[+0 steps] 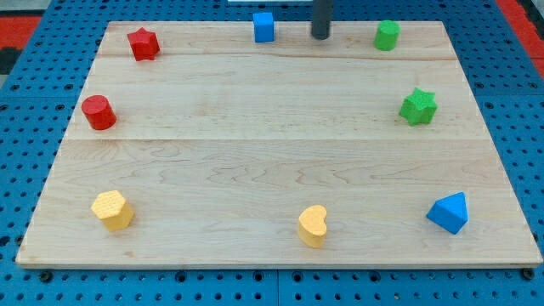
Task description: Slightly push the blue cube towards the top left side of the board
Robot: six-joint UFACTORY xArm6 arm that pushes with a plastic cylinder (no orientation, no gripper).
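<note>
Wooden boards, pale and joined in three planks, made up the board (280, 153), which filled most of the frame and was laid on a blue pegboard (25, 170) seen around its edges. Eight small blocks were spread along its margins. At the lower right a blue wedge-like block (449, 212) was seen; at the lower left a yellow block (112, 210), and at the lower centre a yellow heart (313, 226). On the right side a green star (418, 106) was placed, with a green cylinder (387, 35) at the upper right. A red cylinder (99, 112) was found at the left edge and a red star (143, 43) at the upper left. The blue cube (263, 27) was set at the upper centre, close to the top edge.

No pincer was carried by the arm — only a dark rod, whose tip (320, 37) was held just to the right of the blue cube, apart from it, with bare wood visible between them.
</note>
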